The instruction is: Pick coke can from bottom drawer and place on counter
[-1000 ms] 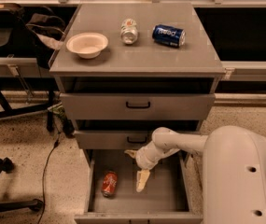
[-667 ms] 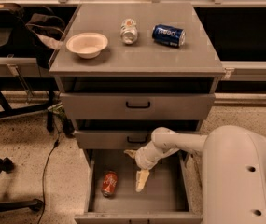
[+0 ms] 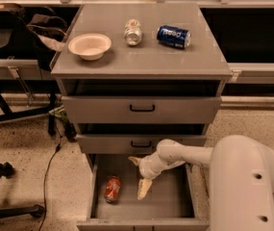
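Reaching for the coke can (image 3: 111,189) lying in the bottom drawer (image 3: 169,204).
Open pincer (image 3: 139,175), just beside it, should move left and straddle its sides.

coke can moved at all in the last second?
No. The coke can lies at the same spot near the left wall of the bottom drawer; the hand hovers open to its right, not touching it.

The end effector (image 3: 140,175) has edged slightly left and lower over the bottom drawer (image 3: 171,202); its spread fingers now hang a little nearer the coke can (image 3: 111,188), beside it, not touching.
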